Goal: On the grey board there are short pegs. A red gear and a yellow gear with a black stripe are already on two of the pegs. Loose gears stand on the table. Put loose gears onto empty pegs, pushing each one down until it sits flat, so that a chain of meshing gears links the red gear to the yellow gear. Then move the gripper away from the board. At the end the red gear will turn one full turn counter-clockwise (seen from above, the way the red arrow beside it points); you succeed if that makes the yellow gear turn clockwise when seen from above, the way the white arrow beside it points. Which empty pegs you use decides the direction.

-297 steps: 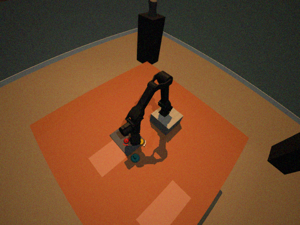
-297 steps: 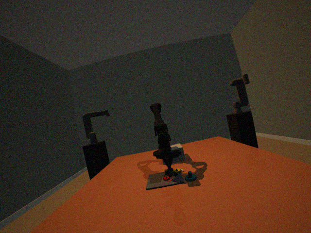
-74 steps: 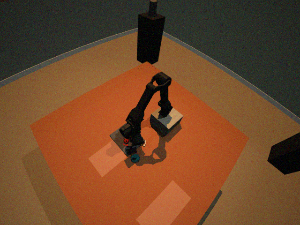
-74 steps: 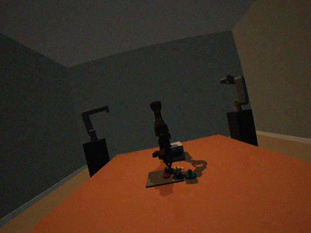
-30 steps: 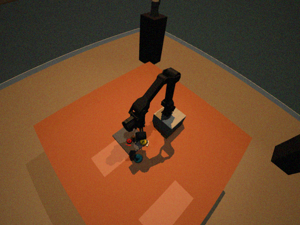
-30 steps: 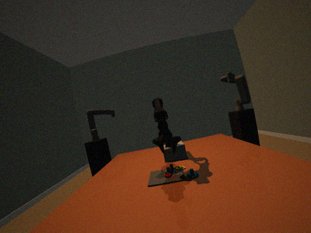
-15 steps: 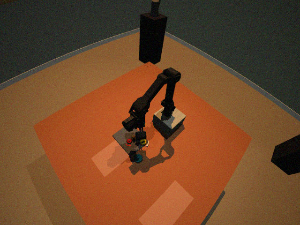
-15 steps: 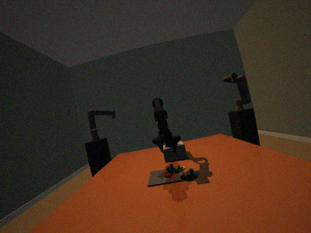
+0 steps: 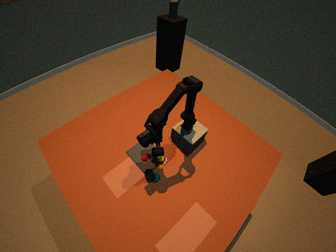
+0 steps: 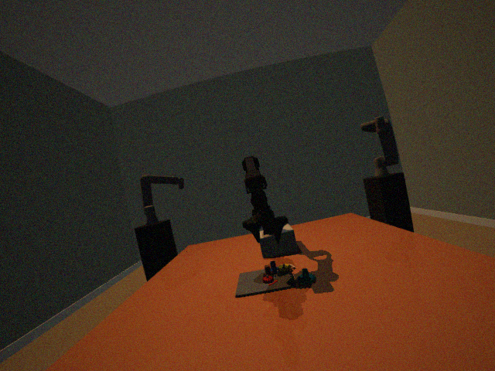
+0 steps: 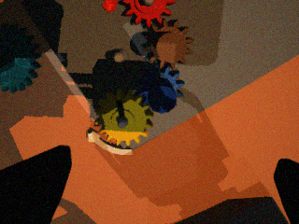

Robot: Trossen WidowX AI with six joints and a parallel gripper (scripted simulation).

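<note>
- Gripper (image 9: pixel 154 164) (image 10: pixel 267 241) (image 11: pixel 177 163): fingers wide apart, empty, above the board (image 9: pixel 134 154) (image 10: pixel 248 284) (image 11: pixel 262 51); backing away remains.
- Nearest ahead: yellow gear (image 9: pixel 160 158) (image 10: pixel 285 268) (image 11: pixel 135 117), blue gear (image 10: pixel 273 266) (image 11: pixel 161 99) beside it.
- Beyond: brown gear (image 10: pixel 267 270) (image 11: pixel 177 44), then red gear (image 9: pixel 143 157) (image 10: pixel 267 280) (image 11: pixel 150 10); chain looks complete, seating uncertain.
- Farther, off-board: teal gear (image 9: pixel 155 177) (image 10: pixel 305 278) (image 11: pixel 18 75), probably spare.

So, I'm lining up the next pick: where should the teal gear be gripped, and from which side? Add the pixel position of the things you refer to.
Probably by the upright knob (image 10: pixel 305 273), coming straight down from above: it sticks up from the middle of the teal gear (image 9: pixel 156 177) (image 10: pixel 309 279) (image 11: pixel 18 75), which lies flat, teeth around its rim.
</note>
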